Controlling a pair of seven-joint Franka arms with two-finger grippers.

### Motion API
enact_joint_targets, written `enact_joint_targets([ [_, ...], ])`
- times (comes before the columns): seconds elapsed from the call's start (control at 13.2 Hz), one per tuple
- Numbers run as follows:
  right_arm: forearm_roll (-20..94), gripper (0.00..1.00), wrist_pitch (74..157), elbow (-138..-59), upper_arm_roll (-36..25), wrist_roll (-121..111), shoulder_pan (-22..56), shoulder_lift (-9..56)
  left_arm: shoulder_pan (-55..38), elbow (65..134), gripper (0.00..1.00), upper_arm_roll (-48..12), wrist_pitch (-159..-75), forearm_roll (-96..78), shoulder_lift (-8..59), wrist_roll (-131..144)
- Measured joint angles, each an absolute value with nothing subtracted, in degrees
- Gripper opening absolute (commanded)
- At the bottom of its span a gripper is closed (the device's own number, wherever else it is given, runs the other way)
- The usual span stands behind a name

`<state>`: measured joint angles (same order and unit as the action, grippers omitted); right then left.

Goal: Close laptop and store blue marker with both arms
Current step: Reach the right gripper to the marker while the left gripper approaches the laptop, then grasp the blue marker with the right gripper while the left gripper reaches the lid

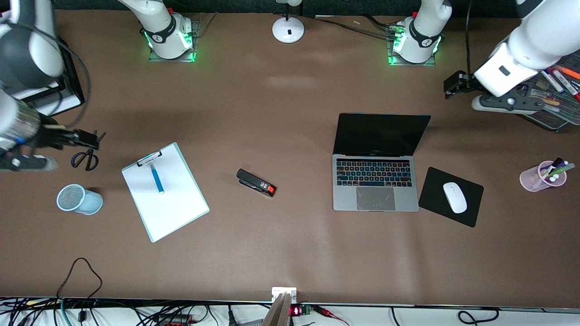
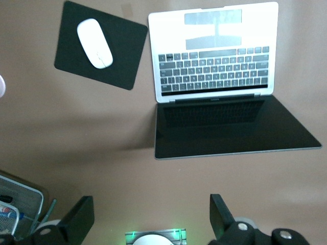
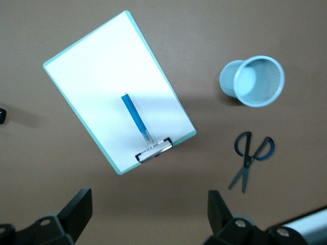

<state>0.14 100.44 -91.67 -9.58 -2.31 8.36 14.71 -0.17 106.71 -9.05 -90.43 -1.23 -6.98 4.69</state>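
We only see the tips of both grippers in the wrist views, the right arm is cut off and blurred at the front view's edge, and the pen tray sits partly under the left arm.

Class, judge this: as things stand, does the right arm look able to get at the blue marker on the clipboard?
Probably yes. The blue marker lies uncovered on the clipboard, and the right gripper hangs open nearby.
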Motion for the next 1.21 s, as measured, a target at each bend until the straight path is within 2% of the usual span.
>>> enact_joint_targets([
  [0.68,0.14,1.0,109.27,-91.6,-9.31,-2.88,13.09,28.67,-0.28,115.59,1.0,-17.48,-91.11,-1.3,-7.02,14.75],
  [0.99,0.15,1.0,115.06,-91.57,-9.32,-7.17,13.05,32.42,-0.26,120.33,1.0,-18.33,-93.65,-3.32,-7.01,15.37],
  [1.21,0.42,1.0,118.61,-91.57,-9.33,-10.42,12.93,35.0,-0.15,122.73,1.0,-22.36,-96.05,-3.54,-7.02,19.74],
])
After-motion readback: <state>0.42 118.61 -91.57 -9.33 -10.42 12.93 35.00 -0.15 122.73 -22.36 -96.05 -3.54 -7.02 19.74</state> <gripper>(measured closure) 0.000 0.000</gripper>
